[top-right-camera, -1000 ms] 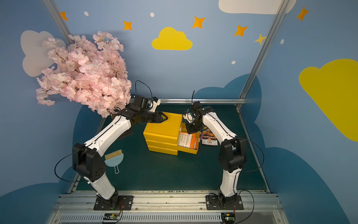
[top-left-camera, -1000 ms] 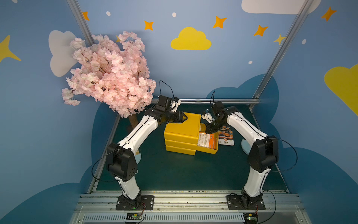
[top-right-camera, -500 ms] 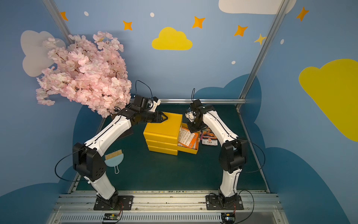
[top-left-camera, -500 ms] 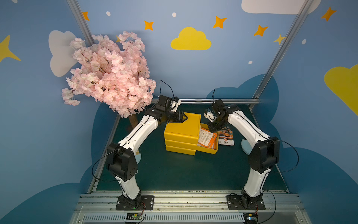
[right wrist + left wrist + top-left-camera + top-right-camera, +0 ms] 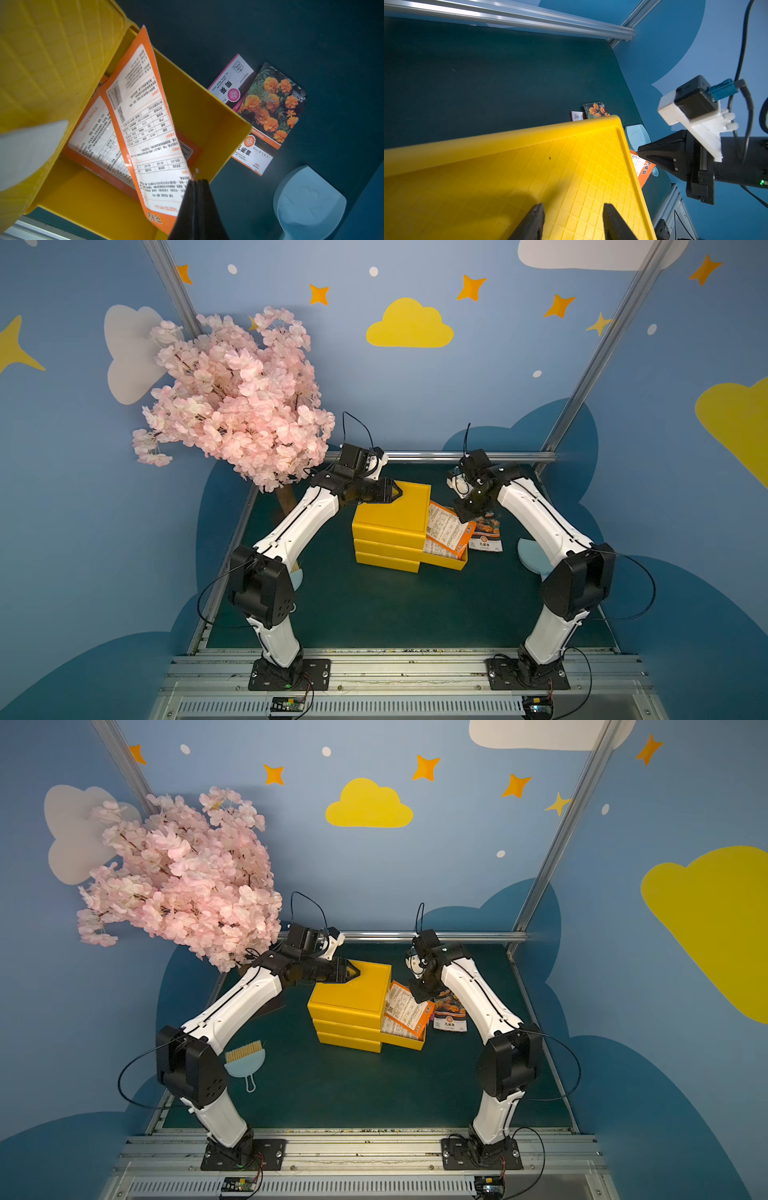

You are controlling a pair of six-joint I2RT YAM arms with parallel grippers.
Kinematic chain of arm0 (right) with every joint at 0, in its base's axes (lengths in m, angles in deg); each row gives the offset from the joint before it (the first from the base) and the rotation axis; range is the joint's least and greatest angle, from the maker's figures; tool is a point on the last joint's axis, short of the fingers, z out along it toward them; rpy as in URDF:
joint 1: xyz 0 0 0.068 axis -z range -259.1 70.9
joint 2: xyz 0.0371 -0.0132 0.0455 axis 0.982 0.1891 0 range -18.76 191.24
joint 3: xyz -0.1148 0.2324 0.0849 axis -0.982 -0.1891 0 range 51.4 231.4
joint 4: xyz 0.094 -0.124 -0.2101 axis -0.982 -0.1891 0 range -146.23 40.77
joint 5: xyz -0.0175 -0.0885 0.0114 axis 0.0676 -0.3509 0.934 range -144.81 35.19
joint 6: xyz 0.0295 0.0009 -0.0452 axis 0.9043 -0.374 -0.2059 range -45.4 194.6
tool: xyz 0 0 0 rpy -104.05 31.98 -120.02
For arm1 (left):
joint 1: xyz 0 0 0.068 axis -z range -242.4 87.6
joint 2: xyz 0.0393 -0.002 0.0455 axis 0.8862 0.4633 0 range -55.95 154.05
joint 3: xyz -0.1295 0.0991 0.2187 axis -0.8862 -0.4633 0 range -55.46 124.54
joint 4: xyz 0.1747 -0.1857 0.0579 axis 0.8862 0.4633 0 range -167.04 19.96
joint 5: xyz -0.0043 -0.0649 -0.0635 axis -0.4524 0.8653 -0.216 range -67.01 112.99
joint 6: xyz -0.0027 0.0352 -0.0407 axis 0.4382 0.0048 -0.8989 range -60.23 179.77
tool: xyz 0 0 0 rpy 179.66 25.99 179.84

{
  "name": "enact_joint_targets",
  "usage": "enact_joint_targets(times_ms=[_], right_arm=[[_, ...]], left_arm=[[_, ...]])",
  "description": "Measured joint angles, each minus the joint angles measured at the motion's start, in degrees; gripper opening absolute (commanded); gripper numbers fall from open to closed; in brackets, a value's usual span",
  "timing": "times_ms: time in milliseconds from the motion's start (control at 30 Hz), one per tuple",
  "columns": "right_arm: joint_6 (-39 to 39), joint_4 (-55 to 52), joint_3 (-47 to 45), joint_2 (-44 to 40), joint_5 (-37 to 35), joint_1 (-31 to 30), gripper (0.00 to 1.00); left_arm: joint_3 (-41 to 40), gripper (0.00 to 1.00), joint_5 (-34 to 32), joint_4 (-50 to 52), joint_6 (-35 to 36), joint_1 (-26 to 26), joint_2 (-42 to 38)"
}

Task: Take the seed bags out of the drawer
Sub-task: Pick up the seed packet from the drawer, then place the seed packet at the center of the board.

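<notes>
**Operator:** What have your right fingers got?

**Me:** My right gripper [image 5: 196, 184] is clamped. Its fingers [image 5: 204, 203] are pressed together on one corner of a seed bag [image 5: 145, 128], which shows its white printed back with an orange border. The bag hangs tilted above the open drawer [image 5: 207, 124]. I cannot tell whether its far end touches anything inside.

**Operator:** What else is in there?

**Me:** A second bag [image 5: 93, 141] lies flat on the drawer floor with its printed back up. It is partly tucked in under the yellow cabinet [image 5: 52, 52]. This is the middle drawer of three, pulled out toward my right side.

**Operator:** And outside it?

**Me:** Two bags lie on the green mat [image 5: 311, 41], just beside the drawer's outer wall. A marigold bag [image 5: 270, 108] is face up and overlaps a pink-edged bag [image 5: 230, 83]. A pale blue dustpan [image 5: 309, 199] sits near them on the mat.

**Operator:** And your left?

**Me:** My left gripper [image 5: 572, 218] has its fingers [image 5: 533, 220] spread apart with nothing between them. It is over a rear corner of the cabinet's ribbed top. I cannot tell whether the tips press on that top.
</notes>
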Motion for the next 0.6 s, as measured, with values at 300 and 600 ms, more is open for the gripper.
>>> enact_joint_targets(times_ms=[300, 600], right_arm=[[2.4, -0.2, -0.2, -4.9, -3.6, 4.9, 0.0], [6.9, 2.6, -6.4, -12.7, -5.0, 13.1, 0.0]], left_arm=[[0.7, 0.52, 0.0, 0.6, 0.0, 0.0, 0.4], [1.0, 0.52, 0.1, 0.8, 0.0, 0.1, 0.7]])
